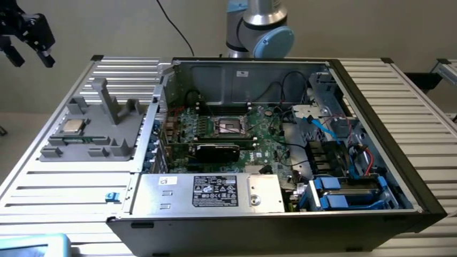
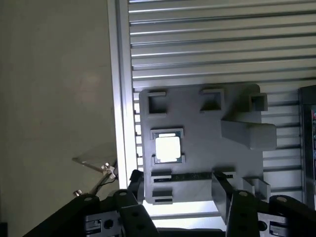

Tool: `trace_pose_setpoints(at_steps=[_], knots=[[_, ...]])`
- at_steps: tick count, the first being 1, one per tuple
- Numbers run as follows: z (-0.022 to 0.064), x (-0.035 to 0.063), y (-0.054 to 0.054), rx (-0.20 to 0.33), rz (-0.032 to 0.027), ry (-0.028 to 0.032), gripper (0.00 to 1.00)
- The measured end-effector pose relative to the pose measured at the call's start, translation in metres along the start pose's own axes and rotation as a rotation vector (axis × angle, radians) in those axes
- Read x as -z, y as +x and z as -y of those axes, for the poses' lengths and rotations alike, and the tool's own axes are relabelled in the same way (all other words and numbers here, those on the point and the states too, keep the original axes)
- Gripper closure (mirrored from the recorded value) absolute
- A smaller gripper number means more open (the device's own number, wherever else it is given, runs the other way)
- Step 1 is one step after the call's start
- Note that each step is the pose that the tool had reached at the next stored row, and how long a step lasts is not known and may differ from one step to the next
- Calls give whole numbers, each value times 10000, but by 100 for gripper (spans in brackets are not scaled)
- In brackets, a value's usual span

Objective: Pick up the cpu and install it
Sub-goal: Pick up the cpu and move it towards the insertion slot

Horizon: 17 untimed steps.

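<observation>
The black end effector (image 1: 29, 38) was poised high above the slatted aluminium worktop (image 1: 64, 193) on the exterior view's left. Its fingers (image 2: 221, 192) were spread apart and nothing was held between them. The cpu (image 1: 72, 127), a small flat square chip with a shiny silver metal top, was seated level in a shallow pocket of the grey moulded plastic fixture (image 1: 107, 136). That fixture was placed near the worktop's edge on the exterior view's left, just beside the open black computer case (image 1: 286, 230), so the chip was well apart from the dark square socket (image 1: 230, 126) inside the case.

The pick-up was judged to be the step in hand, with no contact yet made. For a clean grasp, the end effector would best be centred over the chip and squared to two opposite sides. A straight descent would be needed so that the small raised tabs (image 2: 167, 133) framing the pocket were cleared. A gentle closure on the thin rim would be advised, with the chip kept level, since a tilted lift could be expected to jam it against the pocket.
</observation>
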State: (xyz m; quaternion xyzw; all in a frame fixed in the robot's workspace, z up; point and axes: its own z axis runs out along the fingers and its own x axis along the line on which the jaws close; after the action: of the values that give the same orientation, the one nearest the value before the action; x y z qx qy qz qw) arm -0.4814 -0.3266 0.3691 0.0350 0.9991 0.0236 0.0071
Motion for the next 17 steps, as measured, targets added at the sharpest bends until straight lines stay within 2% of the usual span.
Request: trace_pose_setpoints(at_steps=[3, 5, 6, 10, 14, 17], knots=[[0, -2, 2, 5, -2, 1, 22], [2, -15, 9, 177, -9, -2, 22], [2, -23, 12, 327, -15, -4, 15], [6, -84, 24, 771, -37, -8, 15], [8, -147, 25, 786, -81, -6, 15], [15, -202, 24, 783, -91, -7, 15]])
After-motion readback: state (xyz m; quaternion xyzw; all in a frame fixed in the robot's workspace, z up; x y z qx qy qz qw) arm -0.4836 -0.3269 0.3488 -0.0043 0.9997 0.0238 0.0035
